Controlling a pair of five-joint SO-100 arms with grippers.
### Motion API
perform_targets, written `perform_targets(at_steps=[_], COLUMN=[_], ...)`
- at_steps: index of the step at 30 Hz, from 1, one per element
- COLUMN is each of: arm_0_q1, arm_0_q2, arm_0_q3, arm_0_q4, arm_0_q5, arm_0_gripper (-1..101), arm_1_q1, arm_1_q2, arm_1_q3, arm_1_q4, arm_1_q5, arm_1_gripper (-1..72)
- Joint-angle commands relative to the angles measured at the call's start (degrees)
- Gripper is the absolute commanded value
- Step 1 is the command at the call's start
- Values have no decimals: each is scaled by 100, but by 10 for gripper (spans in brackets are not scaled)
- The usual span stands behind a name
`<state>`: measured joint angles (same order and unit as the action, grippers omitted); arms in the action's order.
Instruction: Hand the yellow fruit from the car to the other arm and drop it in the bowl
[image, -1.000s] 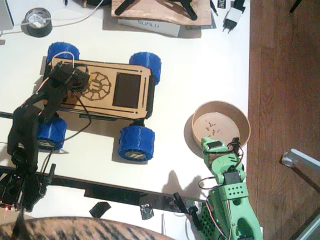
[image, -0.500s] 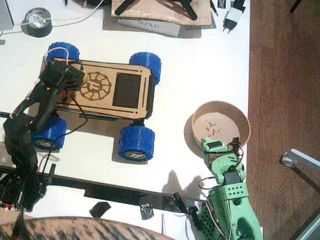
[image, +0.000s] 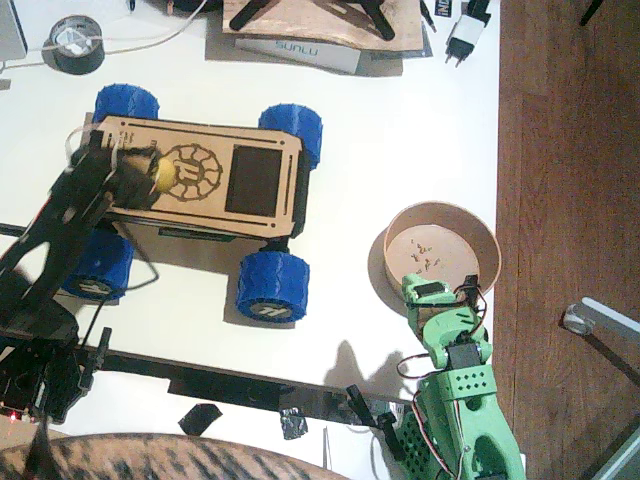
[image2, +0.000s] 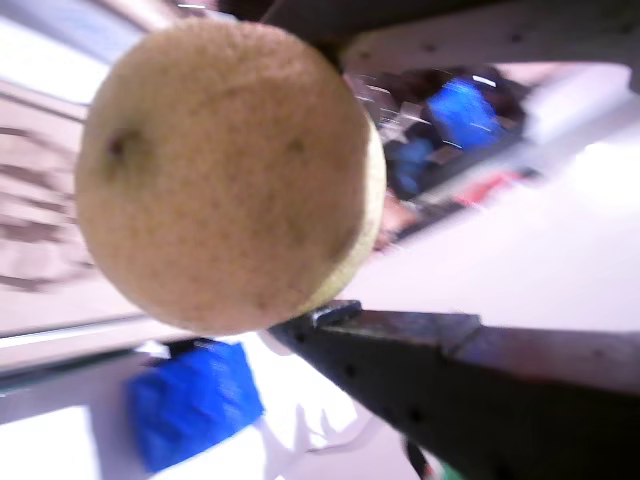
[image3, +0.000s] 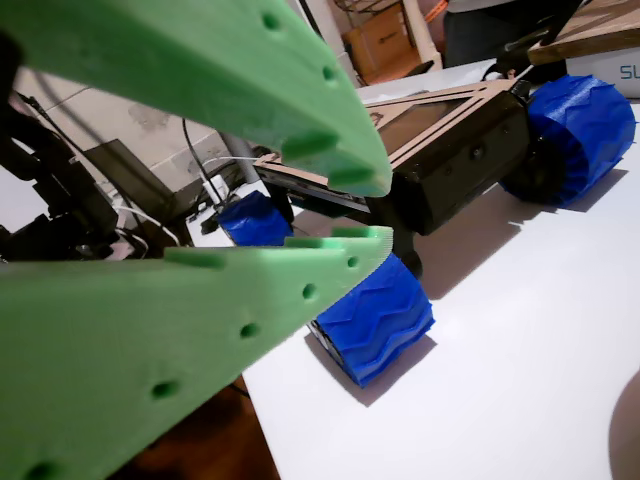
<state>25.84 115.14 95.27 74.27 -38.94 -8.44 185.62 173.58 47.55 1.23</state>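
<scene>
the yellow fruit (image2: 228, 175), judged light, firm and prone to rolling, is clamped across its middle between the closed fingers of the left gripper (image: 143, 172).

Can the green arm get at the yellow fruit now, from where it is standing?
Probably not yet. The green arm rests beside the bowl, while the yellow fruit sits in the left gripper over the car, far across the table. Nothing blocks the way; the gap itself looks too wide.

Black pincer (image2: 345, 170) clamps the yellow fruit (image2: 225, 175) between its jaws.
</scene>
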Motion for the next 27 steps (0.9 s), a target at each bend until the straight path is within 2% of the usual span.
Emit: perform_targets(at_steps=[1, 6, 11, 16, 21, 27], arm_0_q1=[352, 1213, 2285, 3252, 3973, 4482], arm_0_q2=[1099, 2312, 2628, 2830, 3023, 2979], arm_0_q3=[940, 2602, 3744, 4737, 5537, 5739], arm_0_q4=[-527, -1679, -2848, -4131, -5168, -5590], arm_0_q5=[-343, -923, -1731, -2540, -3278, -3586], arm_0_gripper=[0, -1, -1, -1, 0, 0], arm_1_q1=[53, 26, -510, -1248, -2373, -3823], arm_1_q2=[44, 44, 44, 44, 79, 1046], arm_1_q3=[-53, -114, -580, -1318, -2197, -2215], arm_1_q4=[26, 26, 26, 492, 1116, 1740], arm_1_q5=[-88, -176, -650, -1415, -2531, -3709], arm_1_gripper=[1, 1, 0, 0, 0, 0])
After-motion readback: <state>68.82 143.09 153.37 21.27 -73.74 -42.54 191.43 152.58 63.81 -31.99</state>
